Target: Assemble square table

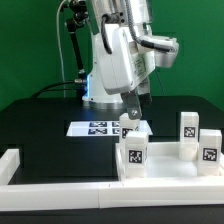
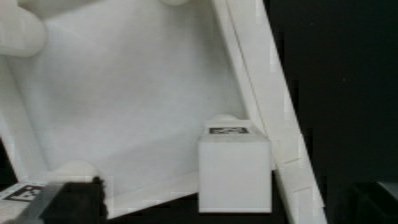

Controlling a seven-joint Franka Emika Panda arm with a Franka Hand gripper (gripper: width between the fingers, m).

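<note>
The white square tabletop lies at the exterior view's right, with four tagged white leg posts standing on it: a near one, one just behind it and two farther right. My gripper hangs just above the near post. In the wrist view the tabletop fills most of the frame, its raised rim running along one side. The near post stands by that rim, between my fingers. One dark finger shows well clear of the post. My gripper is open.
The marker board lies on the black table behind the tabletop. A long low white border wall runs along the front and up the exterior view's left. Another leg post shows at the wrist view's edge.
</note>
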